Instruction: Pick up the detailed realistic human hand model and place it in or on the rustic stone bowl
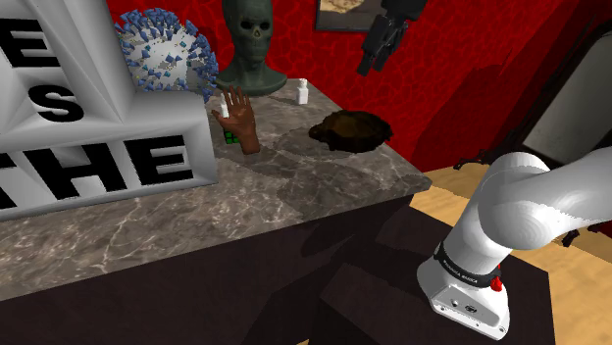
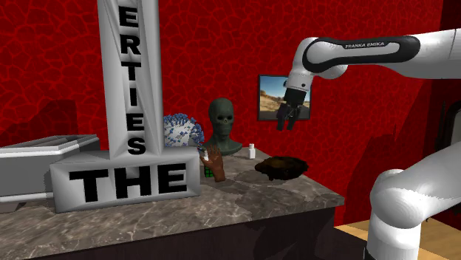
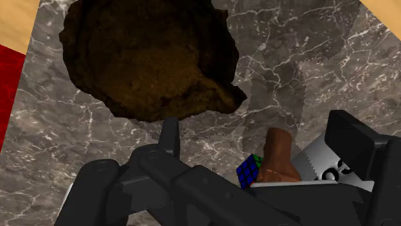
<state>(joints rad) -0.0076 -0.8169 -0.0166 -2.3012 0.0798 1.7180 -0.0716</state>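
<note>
Marble counter [image 1: 294, 181]: brown hand model [image 1: 238, 120] stands wrist-down, long axis vertical.

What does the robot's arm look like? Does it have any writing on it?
The arm is fat, round and white, with dark joints. White letters on one dark band spell FRANKA EMIKA. The gripper is all black, with two blocky fingers. A small red button sits near the base.
</note>
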